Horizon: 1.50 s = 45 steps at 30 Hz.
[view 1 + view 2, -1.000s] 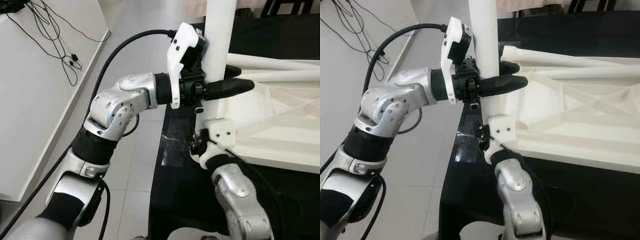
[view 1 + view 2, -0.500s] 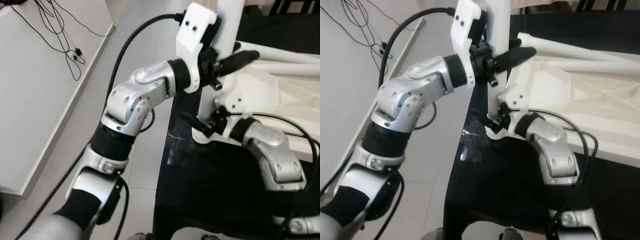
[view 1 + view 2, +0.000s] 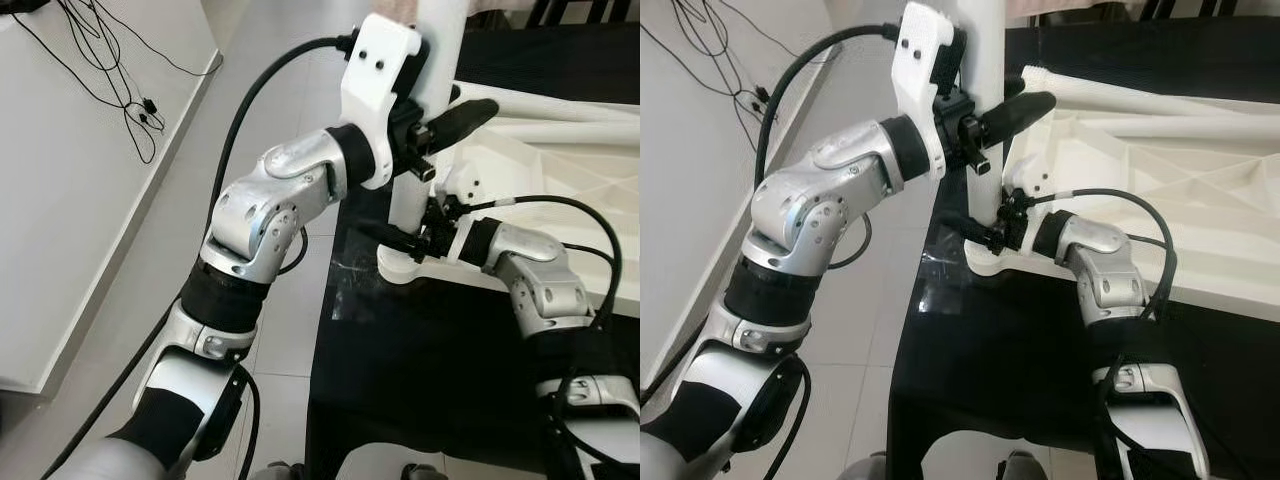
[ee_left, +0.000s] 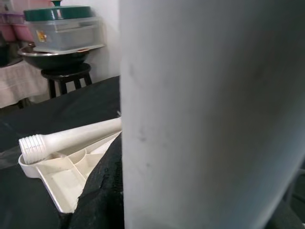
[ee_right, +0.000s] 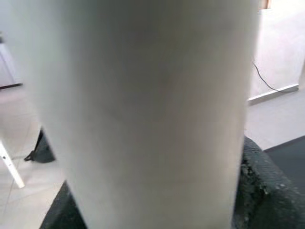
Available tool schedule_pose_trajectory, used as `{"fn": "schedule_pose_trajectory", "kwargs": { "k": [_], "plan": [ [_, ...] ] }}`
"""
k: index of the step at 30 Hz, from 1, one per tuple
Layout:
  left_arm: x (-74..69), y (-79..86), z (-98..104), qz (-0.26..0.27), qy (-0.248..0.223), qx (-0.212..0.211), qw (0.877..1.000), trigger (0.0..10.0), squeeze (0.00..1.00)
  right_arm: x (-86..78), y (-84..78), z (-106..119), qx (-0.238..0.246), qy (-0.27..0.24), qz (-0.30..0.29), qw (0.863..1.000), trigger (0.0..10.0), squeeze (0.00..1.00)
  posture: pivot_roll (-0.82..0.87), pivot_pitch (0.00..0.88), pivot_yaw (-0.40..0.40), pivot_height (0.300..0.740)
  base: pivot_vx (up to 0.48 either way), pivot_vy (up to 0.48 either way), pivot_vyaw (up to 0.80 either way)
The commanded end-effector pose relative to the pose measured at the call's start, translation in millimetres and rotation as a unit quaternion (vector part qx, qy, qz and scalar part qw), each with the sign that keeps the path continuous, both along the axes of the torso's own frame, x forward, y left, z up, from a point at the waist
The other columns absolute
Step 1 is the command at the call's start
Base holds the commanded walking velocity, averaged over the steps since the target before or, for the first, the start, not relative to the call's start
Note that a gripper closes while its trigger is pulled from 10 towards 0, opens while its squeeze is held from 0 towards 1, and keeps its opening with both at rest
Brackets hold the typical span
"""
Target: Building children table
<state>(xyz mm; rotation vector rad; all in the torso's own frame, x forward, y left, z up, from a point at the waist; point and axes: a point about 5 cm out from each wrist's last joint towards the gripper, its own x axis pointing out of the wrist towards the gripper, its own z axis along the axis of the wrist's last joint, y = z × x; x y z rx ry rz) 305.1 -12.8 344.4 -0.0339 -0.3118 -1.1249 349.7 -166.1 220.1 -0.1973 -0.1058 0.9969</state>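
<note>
On the black cloth [image 3: 400, 350], your left gripper [image 3: 425, 125] and right gripper [image 3: 405, 238] both pinch the smooth white leg [image 3: 432, 60] (upright), beside the ribbed tabletop [image 3: 560, 190].

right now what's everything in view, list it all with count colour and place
table leg: 1, white, upright at the near left corner of the tabletop
tabletop: 1, white, lying underside up on the black cloth
spare legs: 2, white, lying across the tabletop
cloth: 1, black, over the work surface
cables: several, black, against the white wall at left
food box: 1, clear with green lid, on a bowl on a stool
left gripper: 1, black, shut on the table leg, high up
right gripper: 1, black, shut on the table leg, near its base
</note>
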Motion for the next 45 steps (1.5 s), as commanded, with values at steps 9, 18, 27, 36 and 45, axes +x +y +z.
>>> {"fn": "schedule_pose_trajectory", "kwargs": {
  "k": [9, 18, 27, 36, 45],
  "plan": [
    [-57.6, -57.1, 5, -0.164, -0.018, 0.017, 0.986, 10.0, 1.00, 6.8, 42.4, -1, -0.021, -0.004, 0.039, 0.999, 0.0, 0.00, -0.01, 0.184, 0.132, 0.740, 0.000, 0.000, 0.00],
    [-36.2, -6.2, -7, -0.094, 0.017, -0.019, 0.995, 10.0, 0.00, -10.6, 34.5, -30, 0.007, 0.022, -0.376, 0.926, 0.0, 0.00, -0.02, 0.182, 0.088, 0.740, 0.000, 0.000, 0.00],
    [-20.0, 55.0, -51, -0.037, 0.017, -0.013, 0.999, 10.0, 0.00, -57.8, 79.3, -55, 0.043, 0.068, -0.321, 0.944, 0.0, 0.00, -0.02, 0.154, 0.098, 0.740, 0.000, 0.000, 0.00],
    [-18.3, 77.0, -86, -0.043, 0.030, 0.007, 0.999, 0.0, 0.00, -59.4, 89.7, -48, 0.066, 0.077, -0.349, 0.932, 8.2, 0.00, -0.02, 0.144, 0.104, 0.740, 0.000, 0.000, 0.00],
    [-19.8, 73.2, -90, -0.054, 0.019, 0.026, 0.998, 0.0, 0.00, -52.9, 83.6, -34, 0.074, 0.074, -0.324, 0.940, 10.0, 0.00, -0.01, 0.141, 0.107, 0.740, 0.000, 0.000, 0.00]
  ]
}}
